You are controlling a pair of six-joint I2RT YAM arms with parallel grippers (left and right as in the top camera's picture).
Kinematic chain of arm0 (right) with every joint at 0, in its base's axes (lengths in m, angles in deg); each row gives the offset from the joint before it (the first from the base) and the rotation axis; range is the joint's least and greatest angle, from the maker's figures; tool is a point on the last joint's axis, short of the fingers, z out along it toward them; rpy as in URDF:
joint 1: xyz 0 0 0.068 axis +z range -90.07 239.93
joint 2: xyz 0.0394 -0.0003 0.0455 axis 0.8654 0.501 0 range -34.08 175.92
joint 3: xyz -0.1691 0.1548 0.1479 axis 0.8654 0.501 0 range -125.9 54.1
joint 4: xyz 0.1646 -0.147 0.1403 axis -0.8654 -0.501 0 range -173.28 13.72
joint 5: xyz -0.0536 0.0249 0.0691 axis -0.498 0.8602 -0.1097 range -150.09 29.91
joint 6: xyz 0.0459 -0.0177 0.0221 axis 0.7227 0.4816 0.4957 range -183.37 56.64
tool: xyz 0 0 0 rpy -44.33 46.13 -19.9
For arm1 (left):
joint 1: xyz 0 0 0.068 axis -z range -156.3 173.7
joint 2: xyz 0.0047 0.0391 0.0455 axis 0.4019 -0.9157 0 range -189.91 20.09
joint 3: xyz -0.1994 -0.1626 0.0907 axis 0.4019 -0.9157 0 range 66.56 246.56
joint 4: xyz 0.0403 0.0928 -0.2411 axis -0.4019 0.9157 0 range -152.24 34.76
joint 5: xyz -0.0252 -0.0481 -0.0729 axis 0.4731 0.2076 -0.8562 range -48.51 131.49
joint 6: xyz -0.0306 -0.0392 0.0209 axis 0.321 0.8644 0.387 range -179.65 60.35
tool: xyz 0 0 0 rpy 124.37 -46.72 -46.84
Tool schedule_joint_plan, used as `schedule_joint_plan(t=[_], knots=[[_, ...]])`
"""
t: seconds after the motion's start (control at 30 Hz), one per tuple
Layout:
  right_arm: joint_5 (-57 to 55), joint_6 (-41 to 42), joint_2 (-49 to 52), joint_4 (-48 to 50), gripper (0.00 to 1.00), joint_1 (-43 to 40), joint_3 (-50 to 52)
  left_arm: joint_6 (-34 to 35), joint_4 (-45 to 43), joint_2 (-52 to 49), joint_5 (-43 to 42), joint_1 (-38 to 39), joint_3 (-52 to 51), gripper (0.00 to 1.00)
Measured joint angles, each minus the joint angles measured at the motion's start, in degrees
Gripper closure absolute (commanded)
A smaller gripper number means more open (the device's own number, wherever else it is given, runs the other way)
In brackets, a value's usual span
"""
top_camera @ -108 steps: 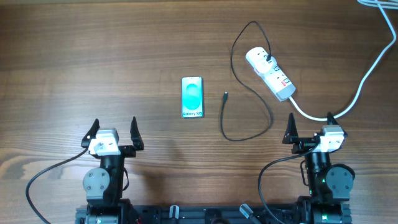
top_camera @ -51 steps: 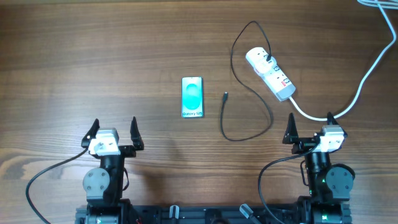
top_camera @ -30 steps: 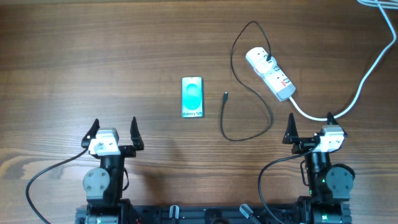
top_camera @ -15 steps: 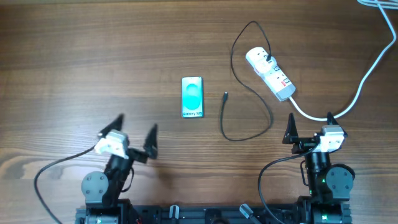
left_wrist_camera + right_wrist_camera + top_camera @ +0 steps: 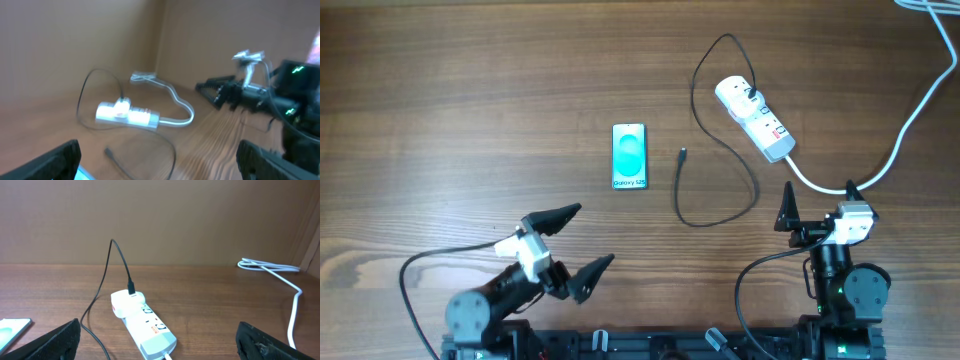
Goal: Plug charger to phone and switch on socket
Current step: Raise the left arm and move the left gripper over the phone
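Note:
The phone (image 5: pixel 630 156) lies flat mid-table, its teal screen lit. The charger, a thin black cable (image 5: pixel 756 190), loops from the socket (image 5: pixel 754 119) to its small dark plug (image 5: pixel 682 155), which lies just right of the phone, apart from it. The socket is a white strip at the back right. My left gripper (image 5: pixel 588 237) is open and empty, turned to the right, in front of the phone. Its wrist view shows the socket (image 5: pixel 127 114) and plug (image 5: pixel 109 151), blurred. My right gripper (image 5: pixel 818 197) is open and empty, in front of the socket (image 5: pixel 145 322).
A thick white cord (image 5: pixel 910 120) runs from the socket's near end past my right gripper to the back right corner; it shows in the right wrist view (image 5: pixel 280 275). A wall stands behind the table. My right arm (image 5: pixel 250 92) shows in the left wrist view.
My left arm has swung to the right and turned its open gripper toward the table's middle. The right arm, phone, cable and socket have not moved.

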Motion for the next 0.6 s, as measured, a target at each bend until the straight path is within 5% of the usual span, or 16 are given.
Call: schedule_joint_plan(t=[0.2,0.6], knots=[[0.00,0.00,0.00,0.00,0.00,0.00,0.00,10.51,-26.27,0.07,1.51,0.00,0.24,0.00],[0.00,0.00,0.00,0.00,0.00,0.00,0.00,28.30,-31.65,0.07,23.58,0.00,0.26,0.00]])
